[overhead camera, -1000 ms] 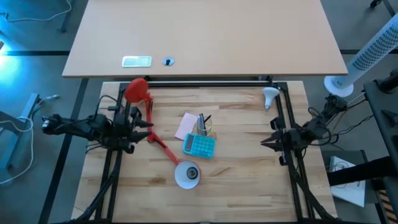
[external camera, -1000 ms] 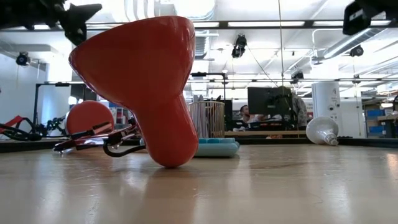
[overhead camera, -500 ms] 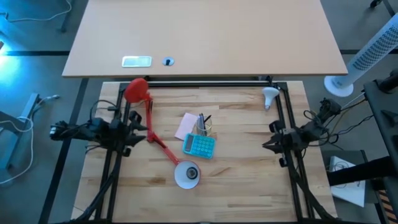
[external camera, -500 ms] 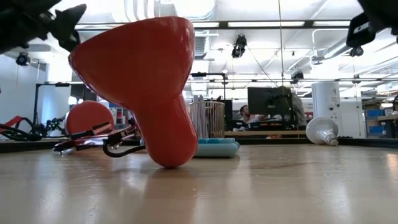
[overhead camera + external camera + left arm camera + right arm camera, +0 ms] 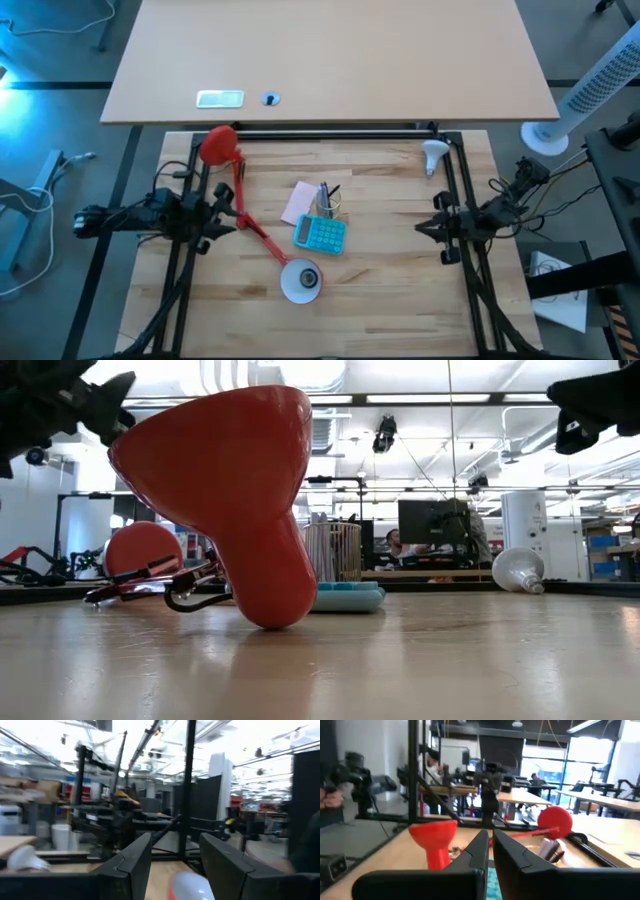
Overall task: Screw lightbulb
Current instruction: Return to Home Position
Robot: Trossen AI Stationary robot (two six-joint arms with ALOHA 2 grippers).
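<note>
The lightbulb (image 5: 434, 153) is white. It lies on its side near the table's far right corner and also shows in the low view (image 5: 518, 570) and the left wrist view (image 5: 22, 859). A red lamp lies across the table's left half: round base (image 5: 220, 143) far, arm (image 5: 252, 225), white-lined shade (image 5: 300, 281) near, mouth up. My left gripper (image 5: 232, 222) hangs open just left of the lamp's arm, with nothing between its fingers (image 5: 172, 840). My right gripper (image 5: 418, 228) is shut, above the table's right part, nearer than the lightbulb and well apart from it.
At the table's middle lie a blue calculator (image 5: 320, 234), a mesh pen cup (image 5: 328, 203) and a pink pad (image 5: 298, 200). Black frame rails (image 5: 455, 190) run along the table's sides and far edge. Bare wood lies between the calculator and my right gripper.
My right gripper has edged a little toward the table's left and come lower. My left gripper has drawn back slightly toward the table's left edge and sunk a little. The lightbulb and the lamp have stayed where they were.
</note>
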